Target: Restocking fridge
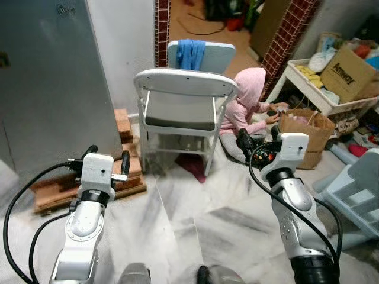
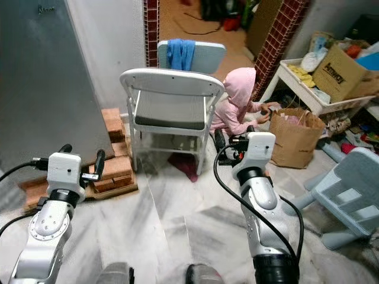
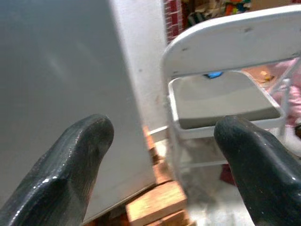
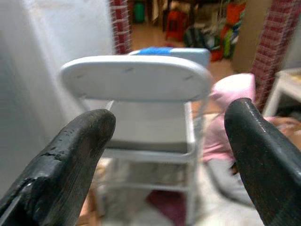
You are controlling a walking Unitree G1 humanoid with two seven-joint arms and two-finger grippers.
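Both grippers, left and right, spread empty; probably approaching fridge, chair stands beside it.

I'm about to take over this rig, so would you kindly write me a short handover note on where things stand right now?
Left gripper: open, empty, raised near the grey fridge door, not touching it.
Right gripper: open, empty, raised and aimed at the white folding chair.
Fridge door looks shut; it stands on the robot's left, behind wooden blocks.
A brown paper bag sits on the floor to the right, beside a person in a pink hood; its contents cannot be told.
Done: nothing visible yet.
Left: pick up stock, open the fridge, load it. Mind the person.
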